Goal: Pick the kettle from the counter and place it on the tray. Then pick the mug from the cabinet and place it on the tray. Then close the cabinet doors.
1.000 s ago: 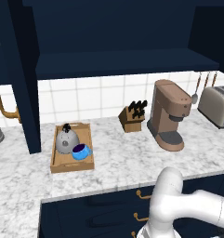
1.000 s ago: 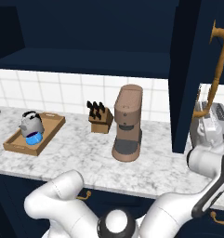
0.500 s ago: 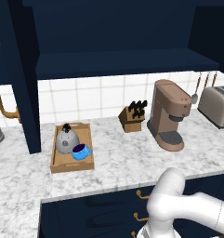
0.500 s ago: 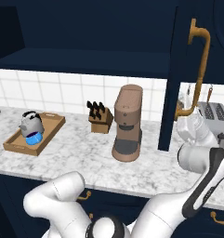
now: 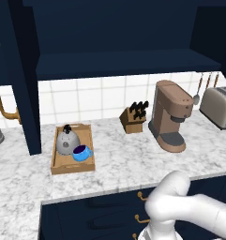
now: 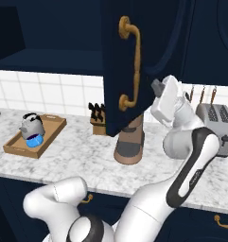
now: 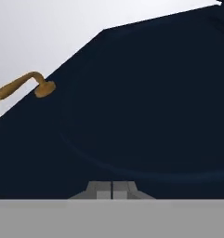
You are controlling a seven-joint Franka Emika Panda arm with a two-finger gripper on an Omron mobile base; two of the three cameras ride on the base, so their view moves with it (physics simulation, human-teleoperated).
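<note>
The tray [image 5: 72, 164] is seen on the counter [image 5: 124, 164] toward its left part, near the back wall, long side running front to back. Inside it the kettle [image 5: 66, 141] is placed upright at the rear half, black knob on top. The mug [image 5: 81, 153] is set just in front and to the right of the kettle, within the tray's rim, close against the kettle; whether they touch cannot be told. In the right base view the same tray [image 6: 13, 146], kettle [image 6: 31, 124] and mug [image 6: 34, 141] are found at the counter's left end.

The cabinet [image 5: 119, 33] above is seen with its interior shelf exposed. The left cabinet door [image 5: 20, 79] stands swung out, edge-on, its brass handle [image 5: 4, 105] visible at the left. The right cabinet door [image 6: 134, 66] is seen partly swung, at an angle before the coffee machine [image 6: 129, 144], with its curved brass handle [image 6: 130, 64] facing the camera.

The gripper [image 6: 158, 87] is held up in front of the right edge of that door, against or very near the panel; contact cannot be confirmed. In the hand view the fingertips [image 7: 112, 189] are seen pressed together with no gap and nothing between them, facing the navy door panel [image 7: 141, 116].

Also noted on the counter: knife block [image 5: 134, 120] near the back wall, toaster [image 5: 218, 107] at the right end.
</note>
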